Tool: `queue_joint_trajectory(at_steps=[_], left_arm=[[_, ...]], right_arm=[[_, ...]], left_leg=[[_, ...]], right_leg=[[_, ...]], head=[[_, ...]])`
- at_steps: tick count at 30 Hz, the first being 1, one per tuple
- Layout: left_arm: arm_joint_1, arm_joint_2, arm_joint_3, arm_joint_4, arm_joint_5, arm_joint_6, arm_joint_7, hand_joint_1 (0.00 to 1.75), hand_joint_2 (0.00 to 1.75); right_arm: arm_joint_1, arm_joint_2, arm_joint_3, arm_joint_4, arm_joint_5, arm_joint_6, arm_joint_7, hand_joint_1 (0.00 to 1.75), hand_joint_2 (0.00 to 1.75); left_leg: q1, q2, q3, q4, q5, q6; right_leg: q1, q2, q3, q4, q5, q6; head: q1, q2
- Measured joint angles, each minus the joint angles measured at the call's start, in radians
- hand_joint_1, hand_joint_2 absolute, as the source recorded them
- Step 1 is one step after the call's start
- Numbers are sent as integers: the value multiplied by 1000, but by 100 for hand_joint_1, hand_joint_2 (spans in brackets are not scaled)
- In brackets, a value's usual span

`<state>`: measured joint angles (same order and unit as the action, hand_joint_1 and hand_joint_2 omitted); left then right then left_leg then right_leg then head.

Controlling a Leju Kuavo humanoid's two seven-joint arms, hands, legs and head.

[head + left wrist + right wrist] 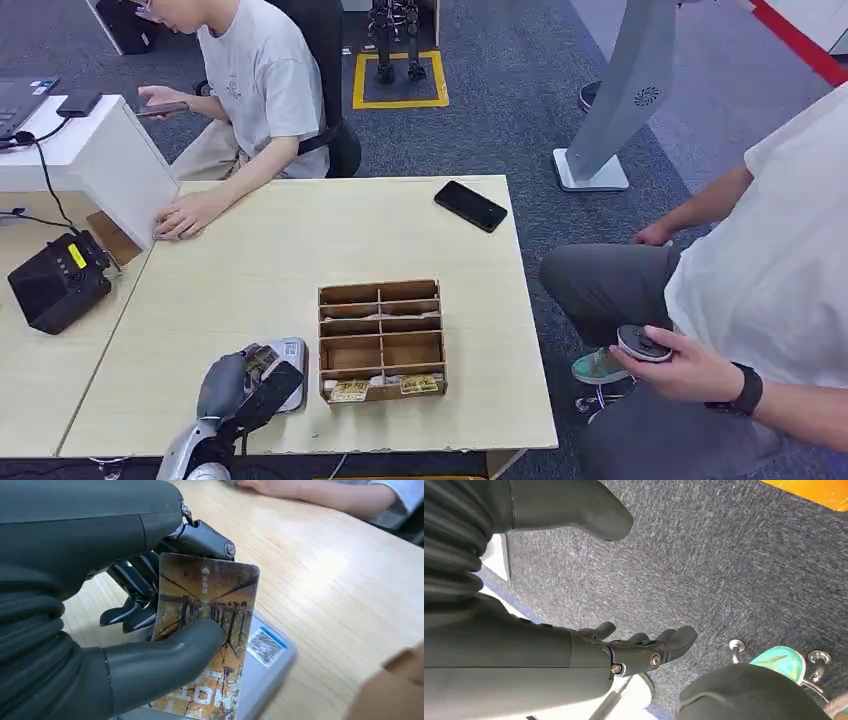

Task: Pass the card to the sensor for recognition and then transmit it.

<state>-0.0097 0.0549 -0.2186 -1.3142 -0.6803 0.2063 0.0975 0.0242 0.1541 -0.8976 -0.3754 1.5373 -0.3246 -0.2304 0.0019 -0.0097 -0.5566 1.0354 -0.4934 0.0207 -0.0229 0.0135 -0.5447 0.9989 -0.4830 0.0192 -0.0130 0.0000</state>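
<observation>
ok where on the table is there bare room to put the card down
Bare wood lies between the wooden organizer and the black phone, and between the organizer and the person's hand. It is crowded at the near edge, where the left robot hand holds the card over the sensor.

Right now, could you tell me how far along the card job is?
Done: the left hand has picked up a card and pinches it between thumb and fingers. In hand: the card is held just above the grey sensor, beside the wooden organizer. Left: whether it has been recognised cannot be told, and the handover remains. The right hand hangs empty over the carpet.
</observation>
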Motion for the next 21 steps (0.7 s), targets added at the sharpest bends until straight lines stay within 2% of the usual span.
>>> queue_joint_trajectory(at_steps=[2,6,10,13,16,21], left_arm=[[5,0,3,-24,80,-19,-38,175,175],[11,-2,8,-45,131,-28,-60,175,175],[24,-2,26,-96,352,-26,-154,175,175],[17,1,46,-157,496,-13,-198,175,175],[8,3,58,-197,556,-5,-216,175,175],[-11,8,76,-270,700,43,-294,175,175]], right_arm=[[0,0,1,0,0,-2,-2,0,175],[0,0,2,0,-1,-3,-4,0,175],[1,-3,3,0,-4,-15,-14,0,175],[1,-5,5,3,-5,-31,-19,0,175],[1,-6,5,8,-6,-39,-19,0,175],[-1,-12,7,28,-10,-62,-14,0,175]], left_leg=[[0,0,0,0,0,0],[0,0,0,0,0,0],[0,0,-2,0,1,0],[0,0,-2,0,1,0],[0,0,-2,0,1,0],[0,0,-3,0,1,0]], right_leg=[[0,0,0,0,0,0],[0,0,-1,0,1,0],[0,0,-2,0,1,1],[0,0,-2,0,1,1],[0,0,-3,0,1,1],[0,0,-3,0,1,1]], head=[[0,0],[0,0],[0,0],[0,0],[0,0],[0,0]])
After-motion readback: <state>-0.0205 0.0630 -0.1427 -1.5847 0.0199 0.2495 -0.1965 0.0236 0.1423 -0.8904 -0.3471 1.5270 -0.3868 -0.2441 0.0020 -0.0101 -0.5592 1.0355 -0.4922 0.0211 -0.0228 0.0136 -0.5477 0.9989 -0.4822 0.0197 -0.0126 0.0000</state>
